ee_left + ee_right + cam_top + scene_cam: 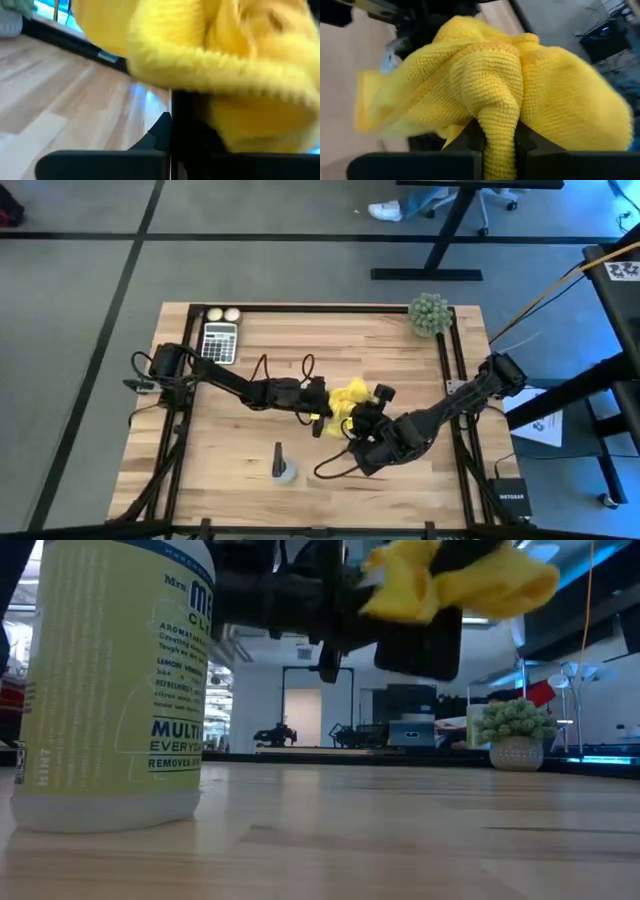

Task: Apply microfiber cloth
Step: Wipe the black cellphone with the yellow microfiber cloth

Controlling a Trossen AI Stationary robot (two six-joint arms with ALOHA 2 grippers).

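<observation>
Currently: cloth (350, 397) aloft at table (400, 340) centre, pinched by right gripper (497, 135); left gripper (322, 402) at its 9 o'clock, grip unclear. Next: lower it onto target.

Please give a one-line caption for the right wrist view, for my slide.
Right hand pinching a fold of the yellow microfiber cloth.

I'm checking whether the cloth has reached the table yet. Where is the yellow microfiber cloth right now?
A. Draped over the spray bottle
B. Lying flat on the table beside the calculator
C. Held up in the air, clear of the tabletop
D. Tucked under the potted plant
C: the low view shows the microfiber cloth bunched high above the bare table, and the right gripper pinches a fold.
</observation>
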